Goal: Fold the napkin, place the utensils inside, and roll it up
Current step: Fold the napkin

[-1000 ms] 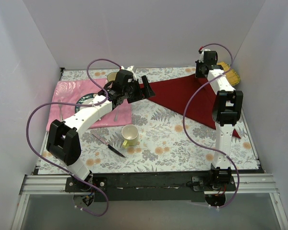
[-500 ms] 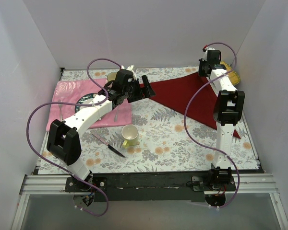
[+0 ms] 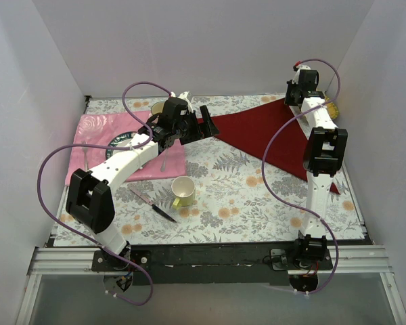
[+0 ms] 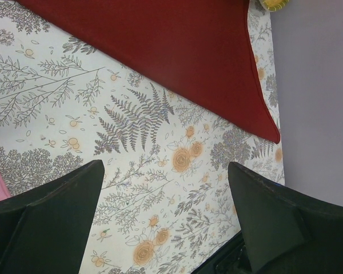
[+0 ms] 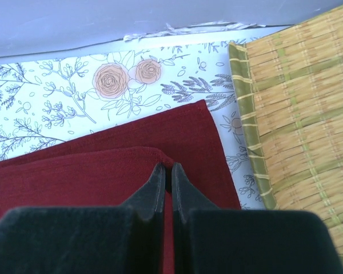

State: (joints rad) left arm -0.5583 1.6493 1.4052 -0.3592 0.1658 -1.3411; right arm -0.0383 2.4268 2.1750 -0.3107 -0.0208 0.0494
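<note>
On the floral tablecloth (image 3: 243, 196), the maroon napkin (image 3: 264, 139) lay as a broad triangle in the right half. Its long edge ran from a tip at ten o'clock down to four o'clock. The right gripper (image 5: 168, 168), fingers pressed together, pinched one corner of the napkin at one o'clock, just beside the yellow woven mat (image 5: 297, 108). The left gripper (image 4: 164, 171) hovered, jaws spread wide, at the ten o'clock tip, with the cloth toward its three o'clock. We judged the fold should lay the pinched corner on the far corner at one o'clock. The black-handled knife (image 3: 152, 205) lay at seven o'clock, nearer the left gripper.
</note>
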